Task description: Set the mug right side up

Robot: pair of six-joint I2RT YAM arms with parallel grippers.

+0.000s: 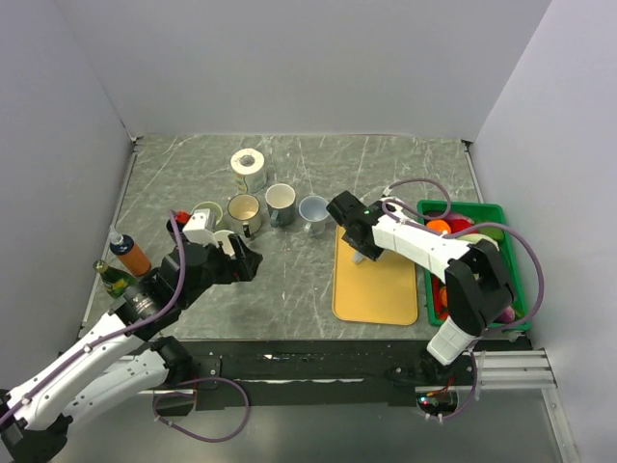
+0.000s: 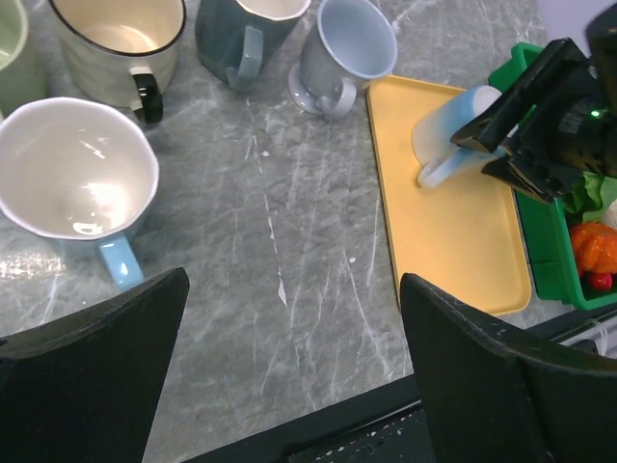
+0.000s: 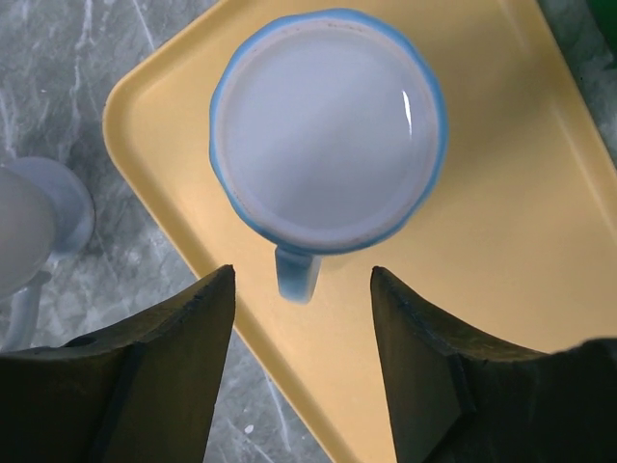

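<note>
A pale blue and white mug (image 3: 328, 135) stands upside down on the yellow tray (image 3: 501, 222), its flat base towards the right wrist camera and its handle (image 3: 297, 273) pointing at me. My right gripper (image 3: 301, 280) is open just above it, with one finger on each side of the handle and not touching. In the left wrist view the mug (image 2: 445, 130) sits under the right gripper (image 2: 540, 125). In the top view the right gripper (image 1: 355, 241) hides it. My left gripper (image 2: 289, 386) is open and empty over bare table, left of the tray (image 2: 463, 241).
Several upright mugs stand in a row left of the tray: a white one with a blue handle (image 2: 77, 174), a cream one (image 2: 116, 39), a grey-blue one (image 2: 246, 29) and a footed pale cup (image 2: 342, 48). A green bin (image 1: 482, 251) of toy food stands at the right. Bottles (image 1: 130, 256) stand at the left.
</note>
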